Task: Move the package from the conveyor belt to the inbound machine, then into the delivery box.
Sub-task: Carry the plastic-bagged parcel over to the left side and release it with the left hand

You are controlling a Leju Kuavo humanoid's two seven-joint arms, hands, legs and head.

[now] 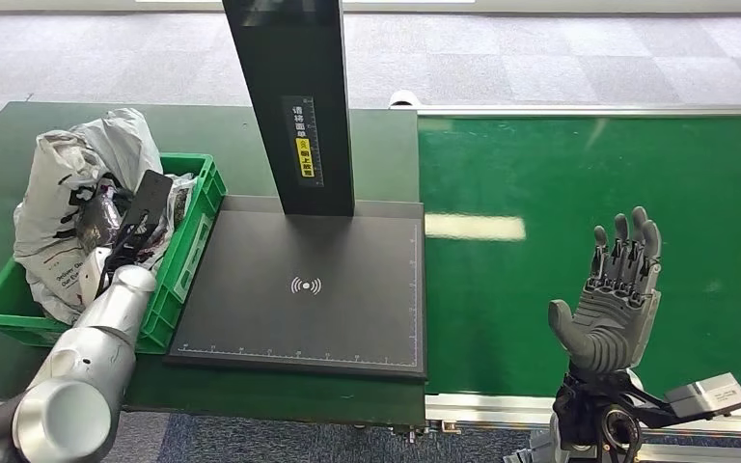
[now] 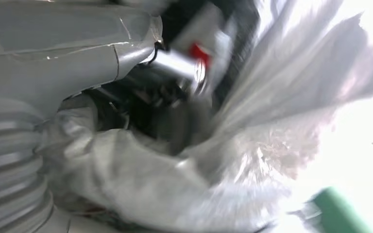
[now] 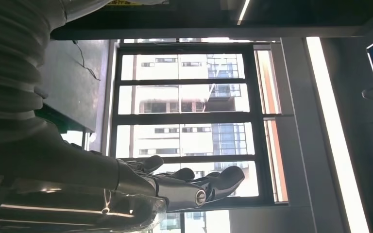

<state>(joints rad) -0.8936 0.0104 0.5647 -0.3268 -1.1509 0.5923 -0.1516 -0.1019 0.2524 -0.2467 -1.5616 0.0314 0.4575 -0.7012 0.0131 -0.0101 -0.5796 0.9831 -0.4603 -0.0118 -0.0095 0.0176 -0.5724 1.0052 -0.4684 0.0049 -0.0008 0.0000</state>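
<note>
Left hand (image 1: pixel 130 227) at the left of the head view, reaching into the green delivery box (image 1: pixel 185 253) and pressed among the grey package (image 1: pixel 68 193) and other bags heaped there. In the left wrist view, thumb (image 2: pixel 68 53) and dark fingers (image 2: pixel 145 97) lying against crumpled grey-white plastic (image 2: pixel 252 160), blurred; cannot tell whether grasping the package or already let go.

Package lying in the delivery box at the left edge of the frame, bulging above the rim, with black print on one side.

Right hand (image 1: pixel 613 299) raised at the lower right of the head view, palm turned up and fingers (image 1: pixel 627 246) spread, holding nothing, over the green conveyor belt (image 1: pixel 540 174). In the right wrist view, same hand (image 3: pixel 175 187) with fingers stretched out before a large window (image 3: pixel 189 121).

Inbound machine at the centre: flat black plate (image 1: pixel 309 289) with a white signal mark, and a black upright column (image 1: pixel 294 96) carrying a yellow label. Delivery box just beside the plate, on its left side.
</note>
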